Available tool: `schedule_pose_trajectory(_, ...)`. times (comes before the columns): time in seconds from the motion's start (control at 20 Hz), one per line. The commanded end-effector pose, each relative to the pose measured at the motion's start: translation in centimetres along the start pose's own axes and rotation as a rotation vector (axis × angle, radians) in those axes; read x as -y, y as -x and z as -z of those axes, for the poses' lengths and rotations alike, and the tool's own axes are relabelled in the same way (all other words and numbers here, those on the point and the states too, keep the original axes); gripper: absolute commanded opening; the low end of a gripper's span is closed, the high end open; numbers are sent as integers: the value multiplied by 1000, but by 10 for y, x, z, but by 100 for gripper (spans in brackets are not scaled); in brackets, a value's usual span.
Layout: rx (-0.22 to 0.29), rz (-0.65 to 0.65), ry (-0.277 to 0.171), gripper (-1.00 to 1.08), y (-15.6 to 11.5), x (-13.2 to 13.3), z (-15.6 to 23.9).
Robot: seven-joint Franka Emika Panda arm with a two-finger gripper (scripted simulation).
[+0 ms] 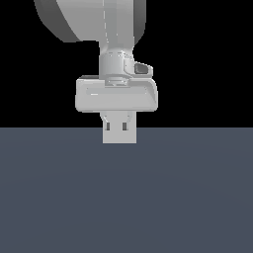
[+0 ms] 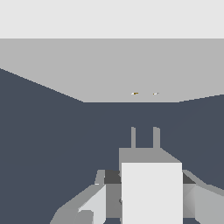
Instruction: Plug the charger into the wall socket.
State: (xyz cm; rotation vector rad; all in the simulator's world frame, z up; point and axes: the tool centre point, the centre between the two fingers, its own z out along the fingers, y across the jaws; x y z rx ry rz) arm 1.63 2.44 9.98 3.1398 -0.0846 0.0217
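In the exterior view we see the Panda arm point(image 1: 106, 20) descend from above and end in its gripper point(image 1: 119, 129), whose pale body faces us above a dark blue-grey floor point(image 1: 126, 197). Below the body a small light block shows two dark slots, but we cannot tell from this view what it is.

In the wrist view we see the charger point(image 2: 151, 188), a light grey-white boxy block with a brighter near face, clamped between the two fingers point(image 2: 94, 203), one on either side of it. Two thin prongs point(image 2: 144, 138) project from its far end. They point toward the wall socket point(image 2: 131, 70), a flat light grey plate upright above the floor. Two tiny marks point(image 2: 145, 93) lie near the plate's lower edge. The prongs stand apart from the plate and roughly in line with those marks.
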Motion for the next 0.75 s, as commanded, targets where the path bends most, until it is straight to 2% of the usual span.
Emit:
schedule_pose_trajectory(0.0, 0, 0, 0, -100, -8, 0, 0)
schedule_pose_trajectory(0.35, 0, 0, 0, -100, -30, 0, 0)
schedule_pose_trajectory(0.7, 0, 0, 0, -100, -37, 0, 0)
